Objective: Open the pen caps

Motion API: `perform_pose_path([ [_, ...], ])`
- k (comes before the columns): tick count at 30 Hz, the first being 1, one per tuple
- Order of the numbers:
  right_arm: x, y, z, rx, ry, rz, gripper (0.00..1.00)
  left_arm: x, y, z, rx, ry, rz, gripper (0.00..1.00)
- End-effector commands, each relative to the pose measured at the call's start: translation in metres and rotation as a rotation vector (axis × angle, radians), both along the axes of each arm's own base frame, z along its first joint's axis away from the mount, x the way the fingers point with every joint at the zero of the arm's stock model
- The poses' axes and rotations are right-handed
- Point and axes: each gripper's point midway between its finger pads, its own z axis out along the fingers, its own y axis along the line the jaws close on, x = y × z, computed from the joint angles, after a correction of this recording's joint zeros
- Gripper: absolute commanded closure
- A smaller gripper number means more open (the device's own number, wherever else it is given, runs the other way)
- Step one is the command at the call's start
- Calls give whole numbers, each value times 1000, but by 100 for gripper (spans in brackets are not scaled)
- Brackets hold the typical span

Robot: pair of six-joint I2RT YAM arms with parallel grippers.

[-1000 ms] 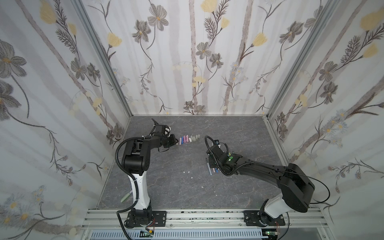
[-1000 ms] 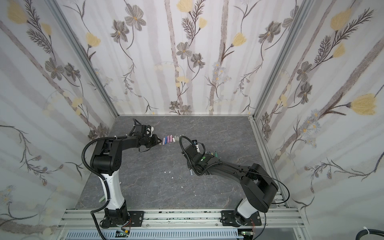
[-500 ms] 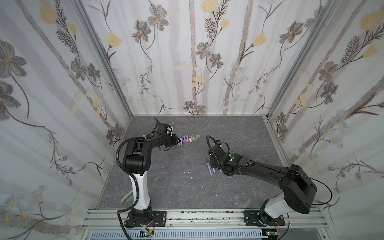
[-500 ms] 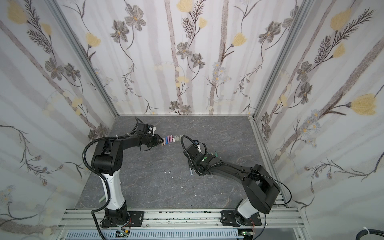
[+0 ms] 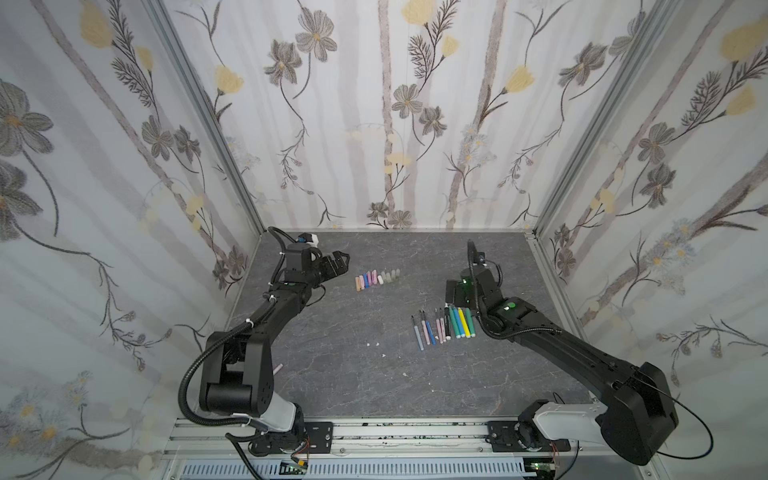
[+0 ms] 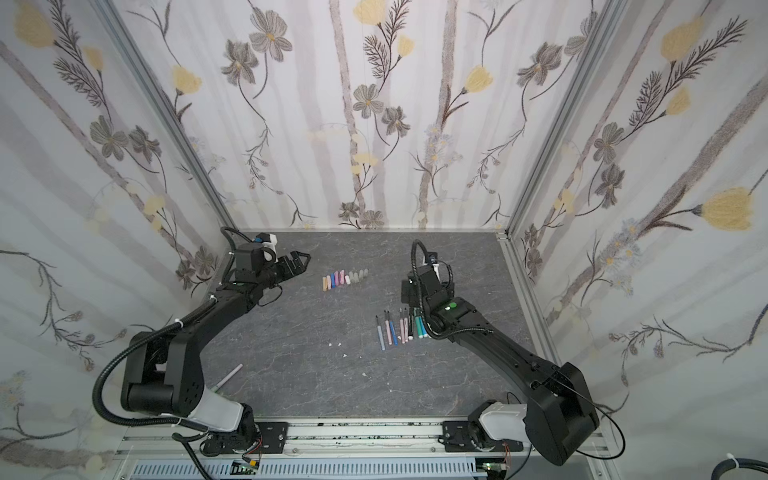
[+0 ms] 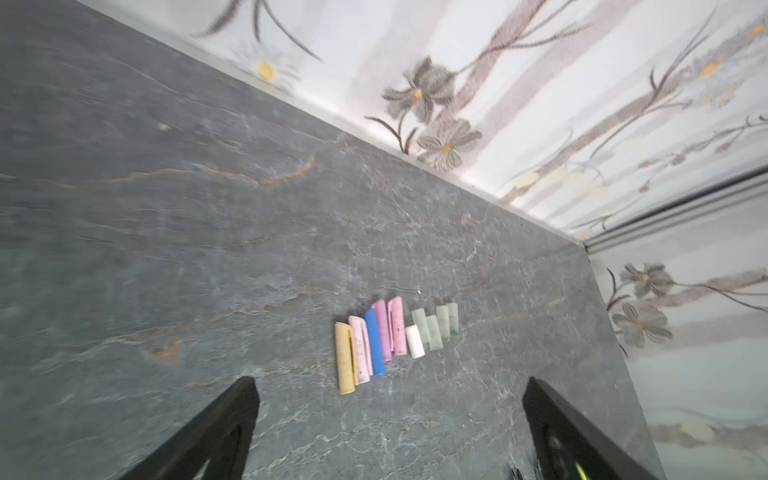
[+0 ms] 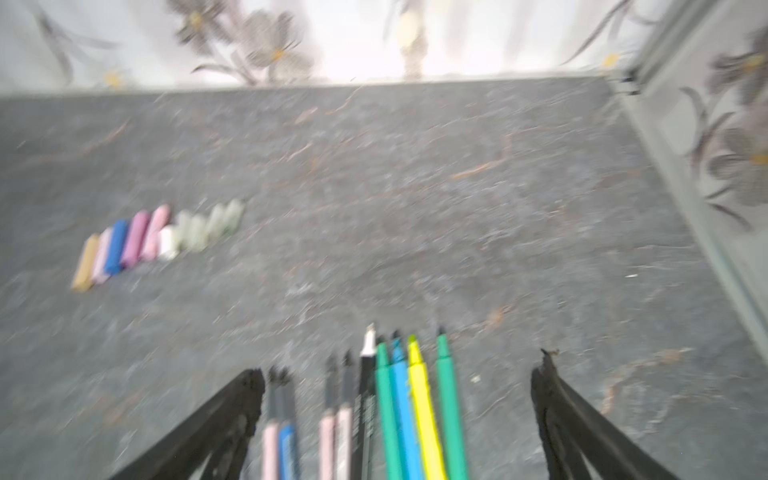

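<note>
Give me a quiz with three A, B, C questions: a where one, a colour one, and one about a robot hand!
1. Where is the row of caps?
A) nearer the back wall than the pens
B) on top of the pens
C) inside a gripper

2. What colour is the cap at the end nearest the left gripper?
A) black
B) tan
C) red

3. How is the left gripper?
A) shut on a cap
B) shut on a pen
C) open and empty

1 A: caps lie farther back.
2 B: the tan cap ends the row.
3 C: fingers wide apart, nothing between.
</note>
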Motion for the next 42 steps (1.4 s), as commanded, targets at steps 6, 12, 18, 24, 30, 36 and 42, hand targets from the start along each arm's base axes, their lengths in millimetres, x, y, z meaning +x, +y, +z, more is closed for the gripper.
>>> perform_pose_path([
  [6, 3, -132, -16, -154, -223, -219, 0, -27, 70, -10, 321, -187, 276, 0],
  [12, -17, -162, -42, -70, -383, -264, 0, -68, 79, -37, 427, -354, 291, 0],
  [18, -27, -174, -41, -30, -537, -315, 1, -64, 76, -45, 475, -380, 259, 0],
  [24, -25, -165, -41, -3, -611, -219, 0, -64, 81, -50, 513, -444, 284, 0],
  [30, -14, -150, -48, -20, -603, -119, 0, -65, 83, -58, 493, -436, 276, 0],
  [36, 4, -144, -58, -49, -517, -101, 0, -64, 98, -57, 490, -412, 362, 0],
  [42, 3, -144, -58, -49, -522, -104, 0, -64, 98, -57, 490, -412, 362, 0],
])
